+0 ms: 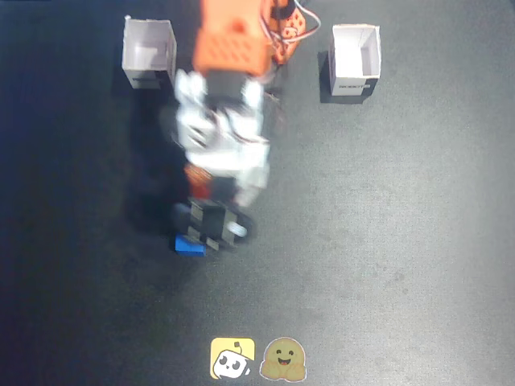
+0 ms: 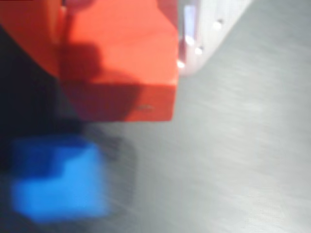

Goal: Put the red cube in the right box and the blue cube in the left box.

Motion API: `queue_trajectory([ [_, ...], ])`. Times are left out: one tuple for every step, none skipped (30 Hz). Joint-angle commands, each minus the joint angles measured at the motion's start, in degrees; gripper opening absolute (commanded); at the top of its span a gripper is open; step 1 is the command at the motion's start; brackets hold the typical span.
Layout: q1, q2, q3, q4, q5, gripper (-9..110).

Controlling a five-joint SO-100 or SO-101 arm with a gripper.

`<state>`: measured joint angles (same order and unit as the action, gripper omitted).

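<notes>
A: What's in the boxes?
B: Fixed view: the left white box (image 1: 148, 53) and right white box (image 1: 355, 59) both look empty.
A: And the cubes?
B: The red cube (image 2: 121, 63) is at the top of the wrist view, clamped in the gripper (image 1: 197, 186). The blue cube (image 1: 190, 245) lies on the dark table (image 1: 386, 241) just below it, partly covered by the blurred arm (image 1: 225, 137).
</notes>
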<state>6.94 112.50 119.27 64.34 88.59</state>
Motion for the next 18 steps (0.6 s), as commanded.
queue_trajectory([
  [5.5, 7.7, 1.4, 2.2, -1.9, 9],
  [7.1, 9.1, 2.1, 3.1, -2.3, 9],
  [8.9, 10.9, 3.0, 3.8, -3.0, 9],
  [10.5, 12.7, 3.8, 4.7, -3.3, 9],
  [12.1, 14.5, 4.5, 5.8, -3.5, 9],
  [13.3, 16.2, 4.9, 6.9, -3.8, 9],
  [14.4, 17.7, 5.3, 8.3, -3.7, 9],
  [15.6, 19.2, 5.6, 9.2, -4.0, 9],
  [16.9, 20.5, 6.0, 9.8, -4.8, 9],
  [17.9, 21.2, 6.2, 10.4, -5.4, 9],
  [18.7, 21.4, 6.2, 10.8, -5.7, 9],
  [19.6, 21.6, 6.2, 11.1, -5.9, 9],
  [20.4, 21.9, 6.5, 11.2, -6.4, 9],
  [21.3, 21.9, 6.5, 11.6, -6.4, 9],
  [22.1, 22.1, 6.5, 12.0, -6.9, 9],
  [22.9, 22.1, 6.5, 12.4, -7.0, 10],
  [23.9, 22.1, 6.7, 13.1, -7.0, 10],
  [25.1, 22.3, 7.1, 13.5, -7.5, 10],
])
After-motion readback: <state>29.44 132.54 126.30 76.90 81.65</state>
